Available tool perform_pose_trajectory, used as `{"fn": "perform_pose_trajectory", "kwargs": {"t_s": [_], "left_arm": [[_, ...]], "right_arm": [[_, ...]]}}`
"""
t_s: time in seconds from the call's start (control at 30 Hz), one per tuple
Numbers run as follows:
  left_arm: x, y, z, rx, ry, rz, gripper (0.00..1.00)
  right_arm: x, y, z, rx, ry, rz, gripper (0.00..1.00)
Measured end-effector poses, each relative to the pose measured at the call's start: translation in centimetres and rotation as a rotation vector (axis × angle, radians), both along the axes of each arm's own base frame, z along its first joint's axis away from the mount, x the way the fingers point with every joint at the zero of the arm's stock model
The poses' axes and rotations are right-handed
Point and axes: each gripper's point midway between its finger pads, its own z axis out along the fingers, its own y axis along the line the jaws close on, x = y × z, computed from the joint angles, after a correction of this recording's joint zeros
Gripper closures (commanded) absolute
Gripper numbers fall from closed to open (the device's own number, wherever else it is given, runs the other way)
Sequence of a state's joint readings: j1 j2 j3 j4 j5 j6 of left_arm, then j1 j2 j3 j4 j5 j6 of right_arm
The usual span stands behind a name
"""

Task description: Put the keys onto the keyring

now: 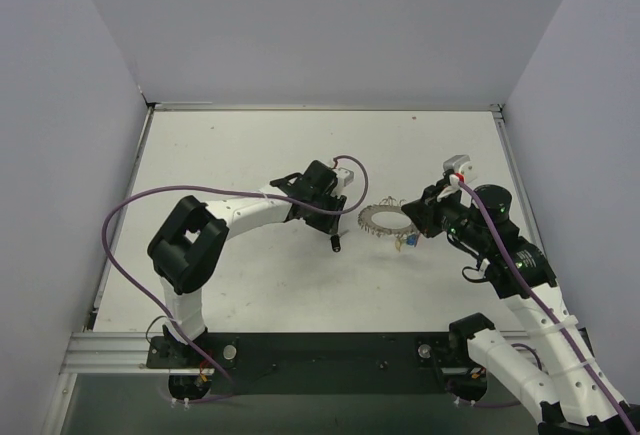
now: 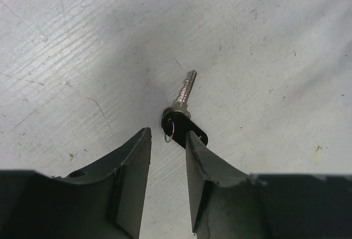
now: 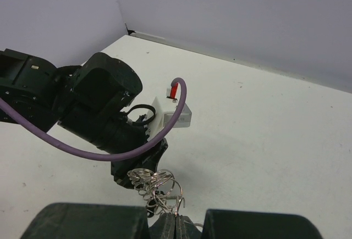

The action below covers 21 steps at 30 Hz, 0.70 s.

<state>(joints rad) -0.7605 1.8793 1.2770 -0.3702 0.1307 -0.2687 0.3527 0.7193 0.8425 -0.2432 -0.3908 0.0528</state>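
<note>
**Your right jaws grip the keyring (image 1: 385,220); your left jaws stand open at a loose key (image 2: 186,101).**

Nearest you, just to the near-left of the keyring, the loose key lies flat on the tabletop (image 1: 250,285). It has a black head with a thin wire loop, and its silver blade points away from the left jaws. Those jaws are parted with nothing clamped between them. Their tips sit right at the key's head, and you cannot tell whether one tip touches it. At the keyring's near-right edge sits a small cluster of keys (image 1: 405,243) showing blue and yellow, too small to read further. On the keyring's right edge your right jaws are pressed fully together on the wire. Just to the keyring's far-left is the left arm (image 1: 300,200) and its wrist.
</note>
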Motion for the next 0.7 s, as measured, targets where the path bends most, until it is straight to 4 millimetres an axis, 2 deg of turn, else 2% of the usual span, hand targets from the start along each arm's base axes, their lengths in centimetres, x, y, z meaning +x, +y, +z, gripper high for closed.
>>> {"fn": "perform_pose_trajectory", "kwargs": {"t_s": [0.7], "left_arm": [[-0.63, -0.44, -0.17, 0.007, -0.016, -0.061, 0.60]], "right_arm": [[0.06, 0.05, -0.18, -0.001, 0.007, 0.001, 1.00]]}}
